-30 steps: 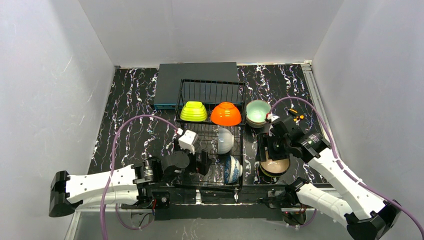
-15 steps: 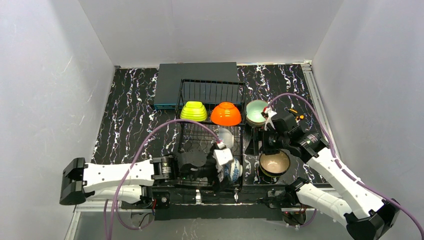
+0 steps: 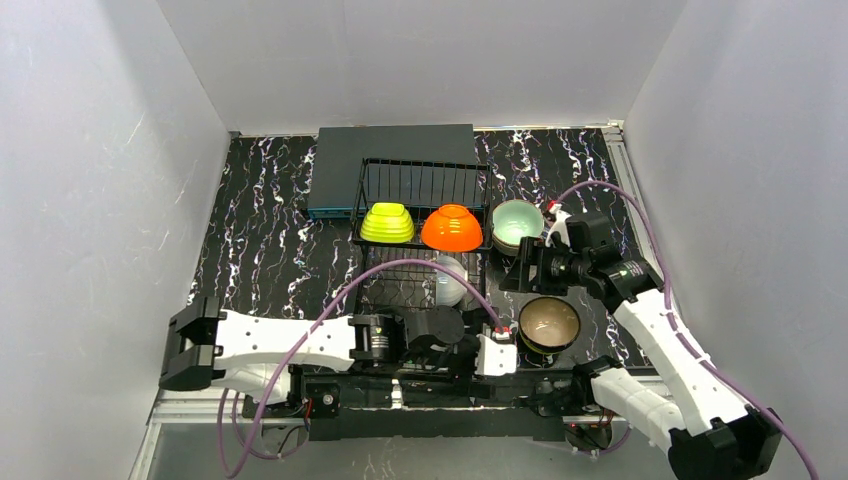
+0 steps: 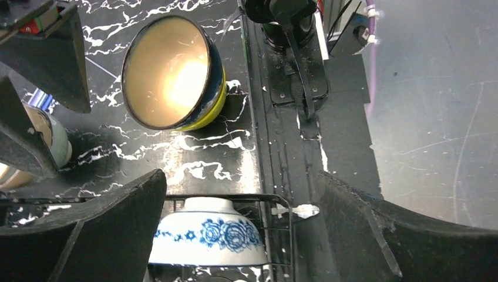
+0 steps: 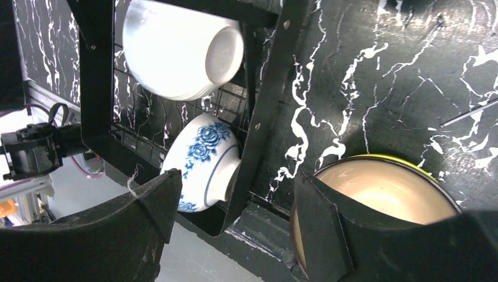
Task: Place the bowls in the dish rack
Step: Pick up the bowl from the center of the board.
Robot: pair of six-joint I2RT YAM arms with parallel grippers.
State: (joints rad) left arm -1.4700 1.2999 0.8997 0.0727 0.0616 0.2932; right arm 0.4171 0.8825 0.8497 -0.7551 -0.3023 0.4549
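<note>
The black wire dish rack (image 3: 420,262) holds a lime green bowl (image 3: 387,222) and an orange bowl (image 3: 451,228) on its back tier. Lower down stand a white bowl (image 3: 450,282) and a blue-white bowl (image 4: 202,232). On the table right of the rack, a beige-lined bowl (image 3: 548,322) sits in a yellow one, and mint bowls (image 3: 517,224) are stacked behind. My left gripper (image 3: 488,345) is open at the rack's front right corner, its fingers wide either side of the blue-white bowl, touching nothing. My right gripper (image 3: 520,275) hangs open and empty between the rack and the beige-lined bowl (image 5: 387,194).
A flat dark grey box (image 3: 395,165) lies behind the rack. The left arm's purple cable (image 3: 400,275) loops over the rack's lower part. The right arm's base (image 4: 288,23) is bolted just past the beige-lined bowl. White walls close in the table on three sides.
My left arm has swung right along the rack's front, from its left side to its front right corner. My right gripper has drawn back from over the beige-lined bowl towards the mint bowls.
</note>
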